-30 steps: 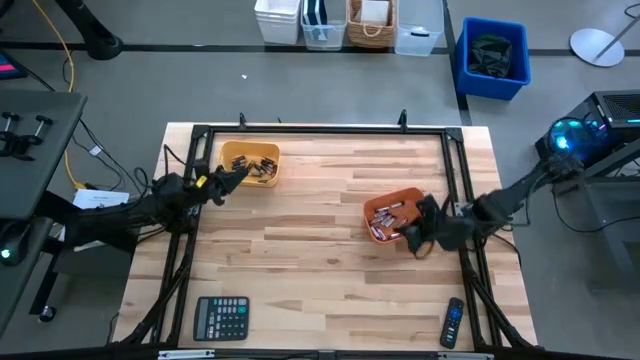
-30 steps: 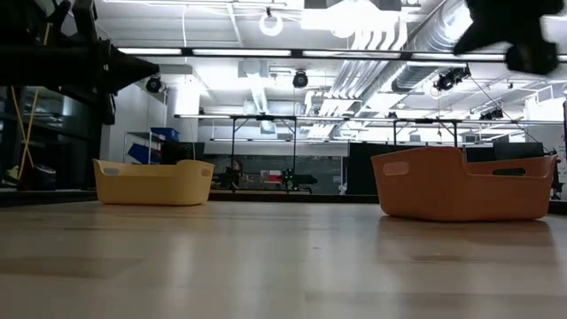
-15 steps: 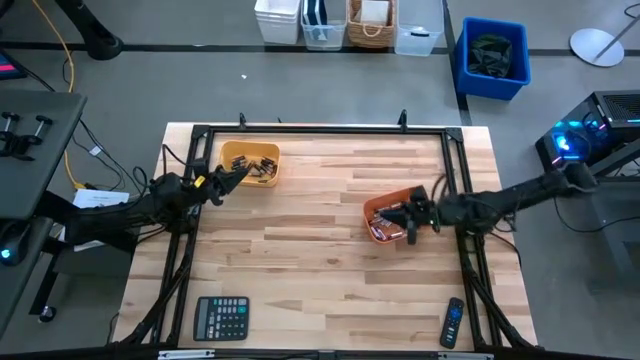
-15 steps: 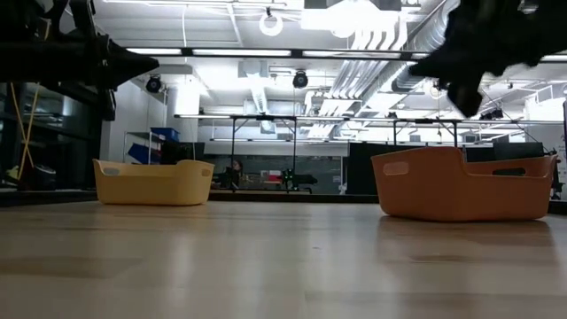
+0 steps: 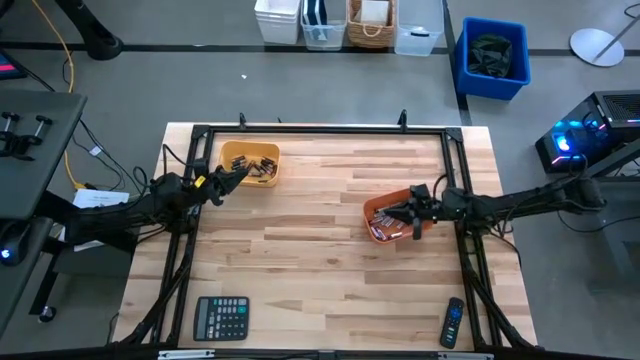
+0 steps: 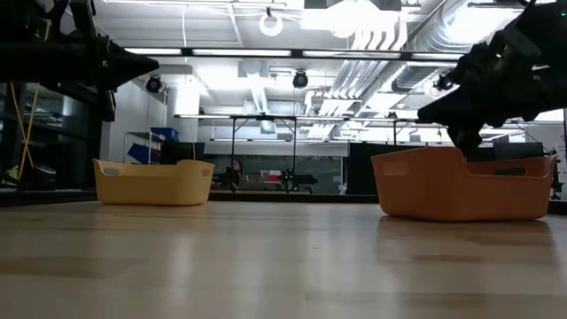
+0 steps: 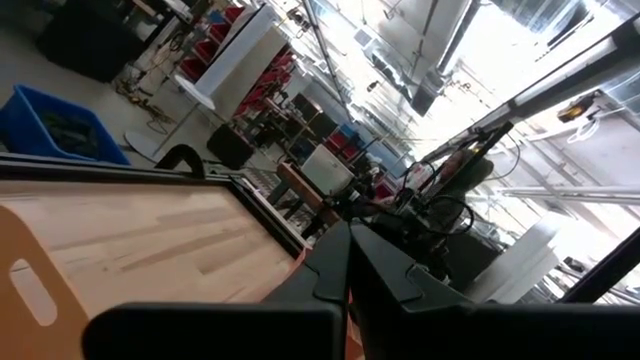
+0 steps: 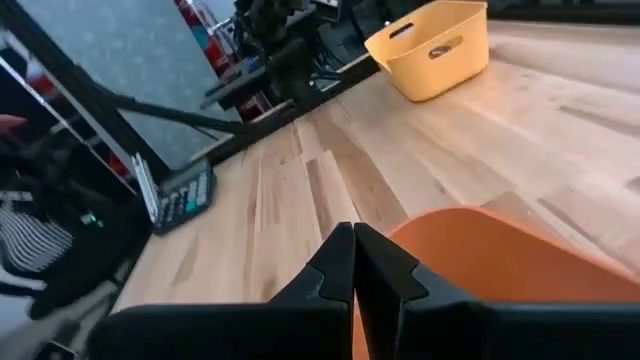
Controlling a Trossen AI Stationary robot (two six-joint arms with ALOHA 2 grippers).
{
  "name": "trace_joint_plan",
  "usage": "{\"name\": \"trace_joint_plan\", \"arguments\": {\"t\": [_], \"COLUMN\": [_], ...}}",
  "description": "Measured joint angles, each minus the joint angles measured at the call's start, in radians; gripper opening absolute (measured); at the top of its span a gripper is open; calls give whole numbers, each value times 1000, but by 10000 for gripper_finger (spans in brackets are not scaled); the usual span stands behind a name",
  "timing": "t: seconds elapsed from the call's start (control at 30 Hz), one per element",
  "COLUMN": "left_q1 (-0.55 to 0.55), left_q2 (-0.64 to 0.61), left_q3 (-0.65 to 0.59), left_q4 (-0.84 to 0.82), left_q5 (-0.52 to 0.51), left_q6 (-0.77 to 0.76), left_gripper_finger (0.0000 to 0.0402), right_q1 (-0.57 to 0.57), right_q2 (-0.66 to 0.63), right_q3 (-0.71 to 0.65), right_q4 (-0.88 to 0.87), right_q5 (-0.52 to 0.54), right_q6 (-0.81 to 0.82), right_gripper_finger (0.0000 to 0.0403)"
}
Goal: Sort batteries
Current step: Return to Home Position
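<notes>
The batteries are small dark and silvery cells lying in two bins: some in the yellow bin (image 5: 250,164) near the table's far left, several in the orange bin (image 5: 393,214) toward the right. My left gripper (image 5: 241,169) hovers at the yellow bin's left rim, fingers shut (image 7: 348,236), with nothing between them. My right gripper (image 5: 398,214) hangs over the orange bin, pointing toward the table's left, also shut (image 8: 353,233) and holding nothing. In the low view it (image 6: 436,112) sits just above the orange bin's rim (image 6: 461,182).
A black calculator (image 5: 221,318) lies near the near-left corner and a black remote control (image 5: 453,323) near the near-right corner. A black frame runs along the table's edges (image 5: 320,130). Bare wood stretches between the two bins (image 5: 310,215).
My right gripper has swung from the orange bin's near-right side toward the far edge and left, coming over the bin. It has also come down, from high up to just above the bin's rim. The left arm has kept still.
</notes>
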Motion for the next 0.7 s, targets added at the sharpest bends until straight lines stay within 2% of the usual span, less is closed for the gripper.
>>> {"name": "trace_joint_plan", "arguments": {"t": [0.2, 0.33, 0.5, 0.63, 0.7], "left_q1": [0, -8, -43, -61, -67], "left_q2": [-10, -128, -127, -127, -128], "left_q3": [0, -1, -16, -16, -16], "left_q4": [-31, -129, -105, -131, -131], "left_q5": [1, 0, -12, -1, 5], "left_q6": [0, 0, -2, -2, -1], "left_gripper_finger": [0, 0, 0, 0, 0], "right_q1": [0, 0, 4, 20, 26], "right_q2": [2, 2, 2, -177, -287], "right_q3": [-6, -6, -6, -6, -6], "right_q4": [-134, -257, -366, -525, -518], "right_q5": [13, 16, 19, 17, 0], "right_q6": [-83, -76, -41, -41, -42], "right_gripper_finger": [0, 0, 0, 0, 0]}}
